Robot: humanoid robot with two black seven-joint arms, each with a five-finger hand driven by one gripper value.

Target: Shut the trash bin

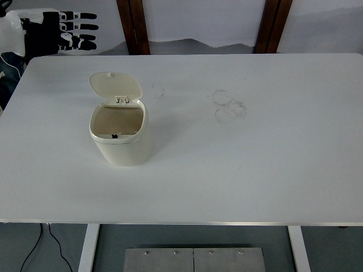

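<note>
Trash bin comes second in size here; the biggest thing is the white table, which fills nearly the whole head view, its near edge running across the bottom and its far edge along the top under two dark wooden posts. On the left half of that top, set back from the left edge and nearer the far side than the near one, stands the cream bin. Its lid is swung up on the hinge at the back rim and stands upright, so the mouth is open and the brownish inside shows. Nothing touches the bin, and bare table lies around it on every side, with the widest stretch to its right. Faint ring smudges mark the surface right of centre, well apart from the bin.

The left hand sits at the upper left corner, above and beyond the table's far left corner, well apart from the bin and off to the lid's far left. Its fingers stretch out straight toward the right, slightly apart from one another, and hold nothing.

A black cable hangs below the near edge at lower left.
</note>
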